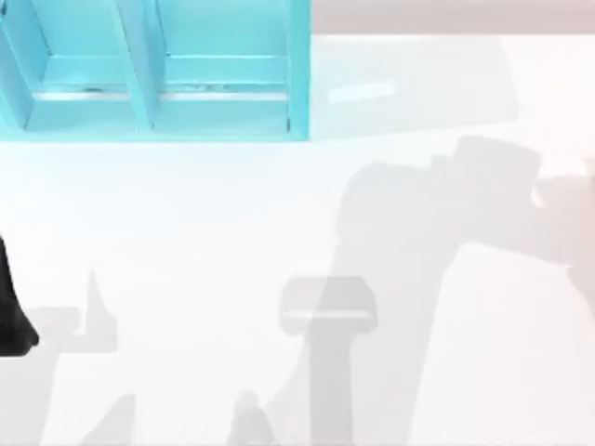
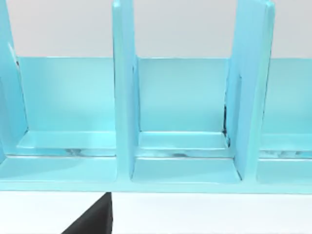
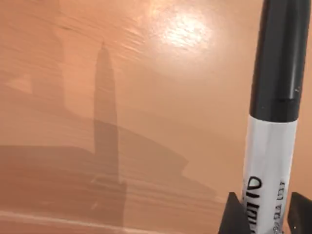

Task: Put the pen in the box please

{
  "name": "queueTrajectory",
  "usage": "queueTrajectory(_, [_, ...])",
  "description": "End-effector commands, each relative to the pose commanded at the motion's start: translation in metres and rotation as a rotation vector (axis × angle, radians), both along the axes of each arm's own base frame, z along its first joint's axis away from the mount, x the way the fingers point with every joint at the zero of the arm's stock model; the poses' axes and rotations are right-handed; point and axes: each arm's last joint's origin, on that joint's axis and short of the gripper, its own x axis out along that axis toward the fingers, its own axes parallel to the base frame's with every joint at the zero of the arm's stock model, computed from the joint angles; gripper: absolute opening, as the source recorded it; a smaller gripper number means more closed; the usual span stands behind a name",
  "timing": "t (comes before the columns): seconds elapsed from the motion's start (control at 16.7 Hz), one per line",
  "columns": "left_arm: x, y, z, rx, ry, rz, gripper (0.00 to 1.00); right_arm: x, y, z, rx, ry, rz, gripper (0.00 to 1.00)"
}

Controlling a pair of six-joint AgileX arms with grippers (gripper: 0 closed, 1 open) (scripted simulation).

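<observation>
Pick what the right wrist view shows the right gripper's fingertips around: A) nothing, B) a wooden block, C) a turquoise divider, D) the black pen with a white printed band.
D: the pen stands between the right gripper fingertips, its white band at the fingers and its black part extending beyond them.

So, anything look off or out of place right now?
Nothing stands out. The pen sits between the right gripper jaws, intact. The turquoise box stands square at the table's far left, its compartments undamaged.

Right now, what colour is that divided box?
Light turquoise blue box, clearest in the left wrist view.
</observation>
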Motion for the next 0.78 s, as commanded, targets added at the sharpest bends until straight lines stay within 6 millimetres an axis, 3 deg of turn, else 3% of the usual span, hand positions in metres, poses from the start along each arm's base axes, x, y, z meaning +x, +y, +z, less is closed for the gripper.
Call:
queueTrajectory(0.18, [0.000,0.000,0.000,0.000,0.000,0.000,1.00,-0.019,-0.052,0.006,-0.046,0.011,-0.270,0.00])
queueTrajectory(0.3, [0.000,0.000,0.000,0.000,0.000,0.000,1.00,-0.028,-0.071,0.009,-0.061,0.012,-0.372,0.00])
queueTrajectory(0.6, [0.000,0.000,0.000,0.000,0.000,0.000,1.00,-0.031,-0.077,0.010,-0.064,0.012,-0.403,0.00])
queueTrajectory(0.66, [0.000,0.000,0.000,0.000,0.000,0.000,1.00,0.000,-0.088,0.009,-0.095,-0.157,-0.399,0.00])
queueTrajectory(0.78, [0.000,0.000,0.000,0.000,0.000,0.000,1.00,0.002,-0.082,0.010,-0.097,-0.164,-0.395,0.00])
